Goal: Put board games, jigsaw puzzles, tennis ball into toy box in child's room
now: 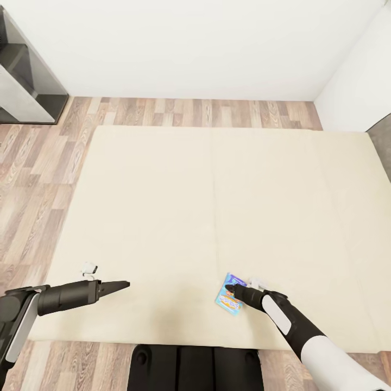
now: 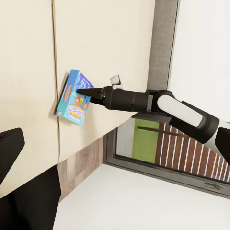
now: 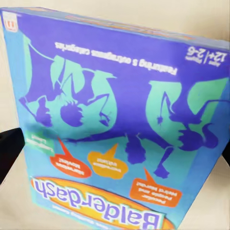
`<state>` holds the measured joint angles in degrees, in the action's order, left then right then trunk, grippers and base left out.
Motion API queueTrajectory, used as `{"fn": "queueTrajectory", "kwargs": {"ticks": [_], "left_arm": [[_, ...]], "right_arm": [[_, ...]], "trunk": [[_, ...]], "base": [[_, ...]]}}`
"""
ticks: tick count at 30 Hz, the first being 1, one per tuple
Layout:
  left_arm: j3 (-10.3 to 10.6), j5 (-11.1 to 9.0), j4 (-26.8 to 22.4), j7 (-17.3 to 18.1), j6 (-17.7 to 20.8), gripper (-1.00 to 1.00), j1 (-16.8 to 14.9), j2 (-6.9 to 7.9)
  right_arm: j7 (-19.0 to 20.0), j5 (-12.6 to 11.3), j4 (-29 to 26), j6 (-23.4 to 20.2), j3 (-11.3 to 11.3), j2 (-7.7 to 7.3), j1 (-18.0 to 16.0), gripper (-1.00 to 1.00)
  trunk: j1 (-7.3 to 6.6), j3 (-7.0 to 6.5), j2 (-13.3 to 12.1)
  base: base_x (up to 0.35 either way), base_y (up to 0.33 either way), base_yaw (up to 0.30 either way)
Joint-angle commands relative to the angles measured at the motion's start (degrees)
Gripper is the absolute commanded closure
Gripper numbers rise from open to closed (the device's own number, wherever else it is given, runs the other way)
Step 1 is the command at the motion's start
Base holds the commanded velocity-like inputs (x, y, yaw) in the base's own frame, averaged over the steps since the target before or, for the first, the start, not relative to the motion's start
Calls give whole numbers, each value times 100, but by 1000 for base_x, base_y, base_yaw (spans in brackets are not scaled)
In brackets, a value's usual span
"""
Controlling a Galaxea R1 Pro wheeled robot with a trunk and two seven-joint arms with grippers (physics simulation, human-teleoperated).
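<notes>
A blue board game [image 1: 227, 298] printed "Balderdash" lies near the front edge of the wide beige bed [image 1: 217, 206]. My right gripper [image 1: 233, 289] is down at the box, open. In the right wrist view the box [image 3: 120, 124] sits close up, with a dark finger [image 3: 8, 148] at each of its sides. The left wrist view shows that gripper's tips at the box [image 2: 73, 103], which looks slightly tilted off the mattress. My left gripper [image 1: 124, 284] hovers over the bed's front left, well apart from the box and holding nothing.
Wood-plank floor [image 1: 38, 179] runs along the bed's left and far sides, below a white wall. A dark grey furniture unit [image 1: 24, 81] stands at the far left. The grey headboard [image 1: 382, 138] is at the right, and my base [image 1: 195, 366] meets the bed's front edge.
</notes>
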<state>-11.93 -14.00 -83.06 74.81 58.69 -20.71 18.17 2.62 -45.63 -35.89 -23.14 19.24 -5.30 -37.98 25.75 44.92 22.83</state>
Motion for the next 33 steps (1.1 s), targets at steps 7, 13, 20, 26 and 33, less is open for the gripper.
{"fn": "queueTrajectory", "kwargs": {"ticks": [7, 13, 20, 26, 33], "left_arm": [[-1, -29, 1, 7, 46, -100, -2, 2], [-1, -32, 1, 7, 46, -100, 3, 2], [-1, -32, 3, 7, 46, -100, 1, 2], [-2, -32, 5, 9, 46, -100, 3, 2], [-2, -32, 5, 15, 46, -100, 4, 2]], "right_arm": [[2, -7, -6, -15, 19, -6, -3, -100], [2, -7, -6, -15, 19, -8, 0, -100], [2, -7, -6, -15, 19, -8, -3, -100], [2, -7, -6, -15, 19, -1, -2, -100], [2, -3, -6, -15, 18, 4, -4, -100]], "trunk": [[3, 6, 9], [3, 6, 9], [3, -5, 9], [3, -15, 9], [3, -17, 9]], "base": [[0, 51, 0], [0, 4, 0], [0, 0, -61], [0, 0, -65], [0, 28, -10]]}}
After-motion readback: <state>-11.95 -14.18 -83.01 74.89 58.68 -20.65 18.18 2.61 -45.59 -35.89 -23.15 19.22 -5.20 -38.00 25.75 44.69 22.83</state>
